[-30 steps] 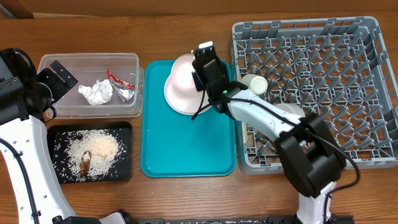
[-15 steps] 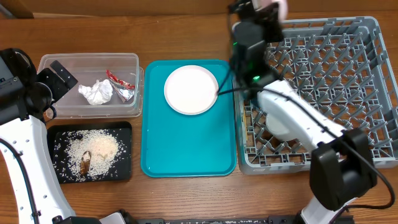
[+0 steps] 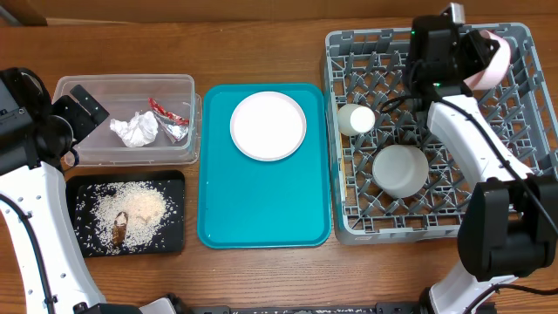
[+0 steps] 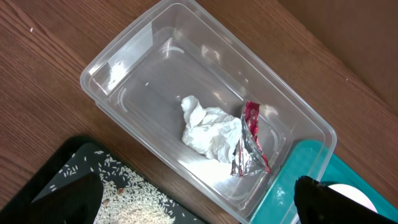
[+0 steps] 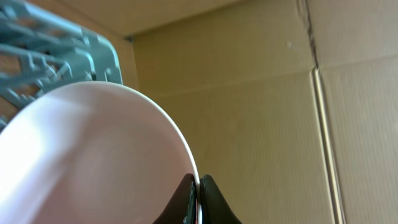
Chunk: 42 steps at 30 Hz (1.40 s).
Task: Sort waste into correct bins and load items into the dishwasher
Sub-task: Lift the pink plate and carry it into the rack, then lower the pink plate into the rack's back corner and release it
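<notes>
My right gripper (image 3: 475,54) is shut on the rim of the pale pink bowl (image 3: 490,61), held on edge above the far side of the grey dishwasher rack (image 3: 523,174). In the right wrist view the fingertips (image 5: 198,183) pinch the bowl's thin rim (image 5: 99,155). A small cream cup (image 3: 356,119) and an upturned white bowl (image 3: 401,169) sit in the rack. The pale plate (image 3: 268,126) lies on the teal tray (image 3: 261,209). My left gripper (image 3: 85,106) hangs open over the clear tub (image 3: 65,87), which holds the tissue (image 4: 208,130) and the foil wrapper (image 4: 249,140).
The black tray (image 3: 174,240) at the front left holds brown scraps and rice crumbs (image 3: 131,214). A cardboard wall (image 5: 280,93) stands behind the rack. Bare wooden table runs along the back edge.
My right arm lifted the pink bowl off the plate on the teal tray and carried it right, to above the rack's far side. The left arm has not moved.
</notes>
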Available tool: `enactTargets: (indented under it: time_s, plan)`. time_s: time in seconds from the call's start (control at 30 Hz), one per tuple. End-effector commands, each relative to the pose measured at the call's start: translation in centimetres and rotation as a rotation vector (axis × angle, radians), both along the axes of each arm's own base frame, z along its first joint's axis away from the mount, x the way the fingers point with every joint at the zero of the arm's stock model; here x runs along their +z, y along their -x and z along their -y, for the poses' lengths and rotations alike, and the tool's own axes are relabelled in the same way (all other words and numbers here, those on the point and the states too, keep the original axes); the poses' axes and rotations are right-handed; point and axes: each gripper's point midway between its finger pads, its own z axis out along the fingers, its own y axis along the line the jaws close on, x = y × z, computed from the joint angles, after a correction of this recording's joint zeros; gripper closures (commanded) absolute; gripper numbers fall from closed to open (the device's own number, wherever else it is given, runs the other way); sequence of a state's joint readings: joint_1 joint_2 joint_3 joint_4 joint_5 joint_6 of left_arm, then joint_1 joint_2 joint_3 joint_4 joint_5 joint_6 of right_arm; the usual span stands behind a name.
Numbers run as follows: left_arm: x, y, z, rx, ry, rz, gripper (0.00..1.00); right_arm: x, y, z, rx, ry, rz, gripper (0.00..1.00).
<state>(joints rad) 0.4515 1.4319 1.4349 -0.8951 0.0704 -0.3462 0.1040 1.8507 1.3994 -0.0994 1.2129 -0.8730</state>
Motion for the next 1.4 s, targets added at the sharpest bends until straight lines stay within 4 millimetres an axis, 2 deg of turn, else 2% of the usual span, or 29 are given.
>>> enactTargets:
  time_s: [0.0, 0.13, 0.3, 0.47, 0.67, 1.03, 1.37]
  plan:
    - [0.1, -0.3, 0.1, 0.006, 0.009, 0.006, 0.00, -0.1, 0.0, -0.1, -0.015, -0.011, 0.032, 0.96]
    - [0.1, -0.3, 0.1, 0.006, 0.009, 0.006, 0.00, -1.4, 0.7, -0.7, -0.017, -0.034, -0.004, 0.96]
    - [0.1, -0.3, 0.1, 0.006, 0.009, 0.006, 0.00, -4.8, 1.0, -1.4, 0.035, -0.128, -0.070, 0.96]
    - [0.1, -0.3, 0.1, 0.006, 0.009, 0.006, 0.00, -5.4, 0.9, -1.7, 0.039, -0.170, -0.036, 0.96]
    - [0.1, -0.3, 0.1, 0.006, 0.009, 0.006, 0.00, -8.2, 0.7, -3.3, 0.135, -0.289, -0.132, 0.96]
    - [0.1, -0.3, 0.1, 0.006, 0.009, 0.006, 0.00, -8.0, 0.1, -4.7, 0.174, -0.291, -0.117, 0.96]
    - [0.1, -0.3, 0.1, 0.006, 0.009, 0.006, 0.00, -7.3, -1.0, -8.4, 0.257, -0.293, -0.070, 0.96]
